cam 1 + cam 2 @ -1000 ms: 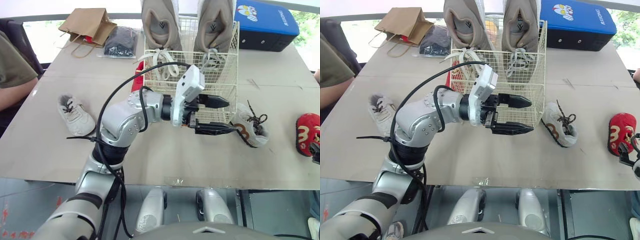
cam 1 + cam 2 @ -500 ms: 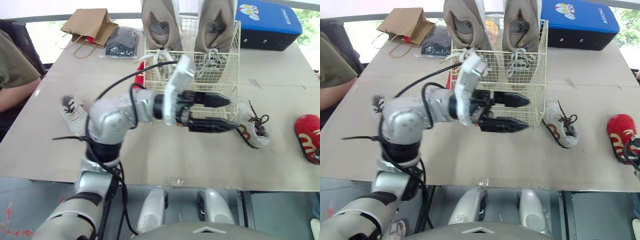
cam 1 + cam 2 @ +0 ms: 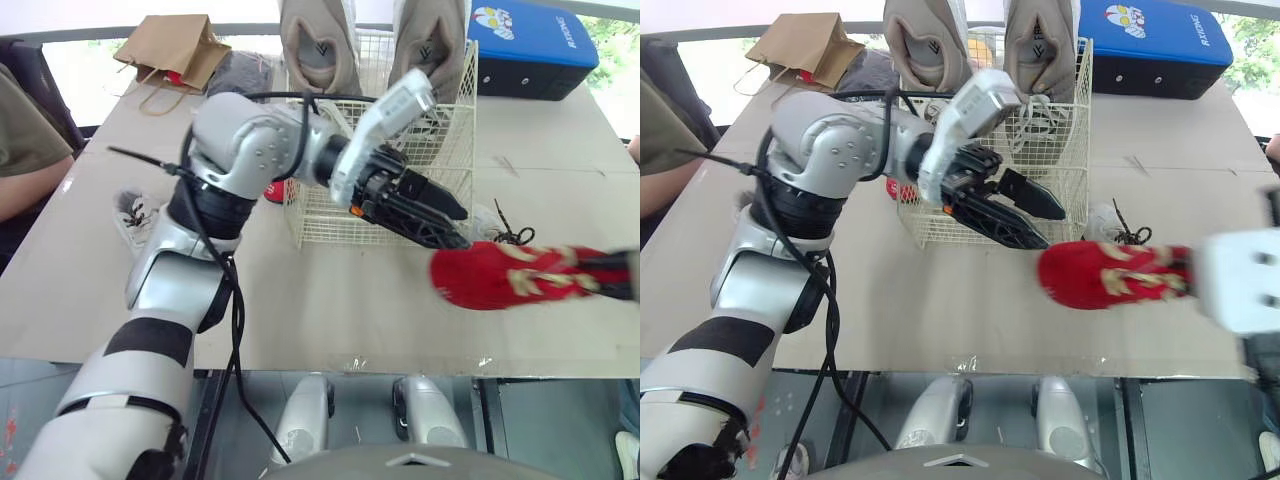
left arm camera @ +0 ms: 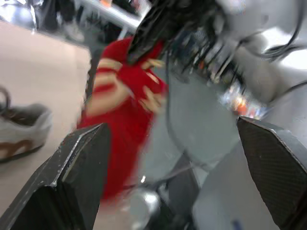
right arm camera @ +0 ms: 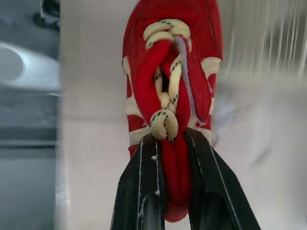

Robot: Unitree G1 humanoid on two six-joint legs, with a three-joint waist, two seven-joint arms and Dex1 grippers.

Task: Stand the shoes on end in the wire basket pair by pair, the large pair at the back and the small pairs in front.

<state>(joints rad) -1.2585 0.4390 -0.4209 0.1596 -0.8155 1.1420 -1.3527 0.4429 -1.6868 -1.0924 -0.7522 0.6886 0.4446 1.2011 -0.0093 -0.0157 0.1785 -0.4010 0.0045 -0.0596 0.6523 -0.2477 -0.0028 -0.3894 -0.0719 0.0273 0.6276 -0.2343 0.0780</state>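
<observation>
My right gripper (image 5: 169, 137) is shut on a small red shoe (image 3: 497, 275) with cream laces, holding it level well above the table in front of the basket's right corner. My left gripper (image 3: 460, 228) is open and holds nothing, its fingers pointing at the red shoe's toe by the front of the white wire basket (image 3: 330, 225). Two large beige shoes (image 3: 320, 40) stand on end at the basket's back. A small white and brown shoe (image 3: 503, 236) lies behind the red one. Another small white shoe (image 3: 133, 212) lies at the left, partly behind my left arm. Something red (image 3: 272, 190) shows left of the basket.
A brown paper bag (image 3: 175, 48) and a black pouch (image 3: 240, 72) sit at the back left. A blue box (image 3: 535, 40) stands at the back right. A person's arm (image 3: 25, 140) rests at the table's left edge.
My right gripper has shut on the red shoe and carried it left from the table's right edge. My left arm has swung up beside the basket, its gripper still open.
</observation>
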